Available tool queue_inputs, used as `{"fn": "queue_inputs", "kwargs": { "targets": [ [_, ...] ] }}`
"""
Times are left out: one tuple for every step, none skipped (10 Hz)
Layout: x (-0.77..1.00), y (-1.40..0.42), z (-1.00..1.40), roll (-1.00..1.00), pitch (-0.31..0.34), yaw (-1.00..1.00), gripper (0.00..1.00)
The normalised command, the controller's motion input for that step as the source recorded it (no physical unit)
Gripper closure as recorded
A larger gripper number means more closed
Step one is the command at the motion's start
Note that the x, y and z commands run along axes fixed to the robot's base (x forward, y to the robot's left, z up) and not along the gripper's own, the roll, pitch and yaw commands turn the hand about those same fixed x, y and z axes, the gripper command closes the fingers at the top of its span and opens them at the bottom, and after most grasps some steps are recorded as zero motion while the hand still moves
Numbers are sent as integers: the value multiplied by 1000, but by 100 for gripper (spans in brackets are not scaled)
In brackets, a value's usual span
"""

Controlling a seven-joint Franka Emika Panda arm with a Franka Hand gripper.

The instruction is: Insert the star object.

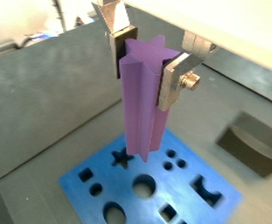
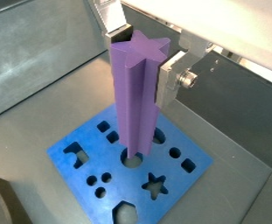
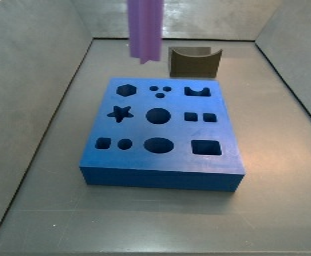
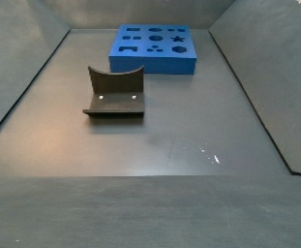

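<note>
My gripper (image 1: 146, 63) is shut on the star object (image 1: 144, 96), a tall lilac prism held upright by its upper end between the silver fingers (image 1: 173, 80); both wrist views show this grip (image 2: 148, 57). The prism (image 2: 138, 96) hangs above the blue block (image 2: 115, 162) without touching it. The block's star hole (image 1: 122, 158) is open and lies to one side of the prism's lower end. In a side view the prism (image 3: 144, 28) hangs over the far edge of the block (image 3: 165, 178), whose star hole (image 3: 119, 114) is at its left. The gripper itself is out of both side views.
A small dark brown curved block (image 3: 194, 62) stands just behind the blue block and also shows in a wrist view (image 1: 257, 144). In a side view it (image 4: 116, 92) sits mid-floor with the blue block (image 4: 153, 66) beyond it. Grey walls enclose the floor.
</note>
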Motion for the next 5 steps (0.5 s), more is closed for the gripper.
{"fn": "queue_inputs", "kwargs": {
  "targets": [
    [-546,0,-889,-36,-9,583,100],
    [-374,0,-486,-253,-131,526,100],
    [-357,0,-400,-246,-201,346,100],
    [-174,166,-509,-254,-196,46,100],
    [26,211,-569,-284,-69,-80,100]
  ]
}}
